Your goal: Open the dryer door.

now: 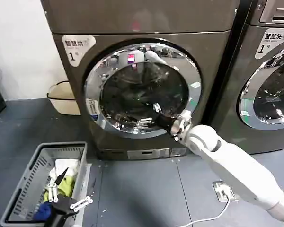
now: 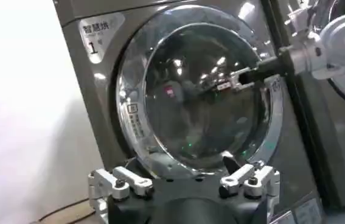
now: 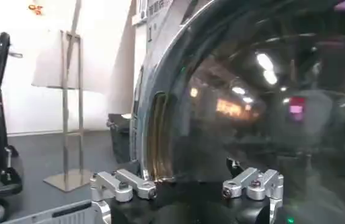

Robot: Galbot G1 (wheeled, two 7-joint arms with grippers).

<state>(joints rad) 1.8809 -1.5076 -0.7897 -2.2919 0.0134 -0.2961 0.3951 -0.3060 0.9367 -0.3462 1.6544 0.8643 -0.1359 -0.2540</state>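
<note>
R gripper (image 1: 173, 126) sits spread, empty, at the door (image 1: 142, 90) rim's lower right w/ no hold, so pulling could slip off the chrome; L gripper (image 1: 68, 206) also spread, parked low-left of door.

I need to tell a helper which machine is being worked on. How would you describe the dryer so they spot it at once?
Two grey front-loading machines stand side by side against the wall. The dryer is the left one, next to the beige tub, with the right gripper at its round chrome-ringed door. Its corner sticker reads 1.
</note>
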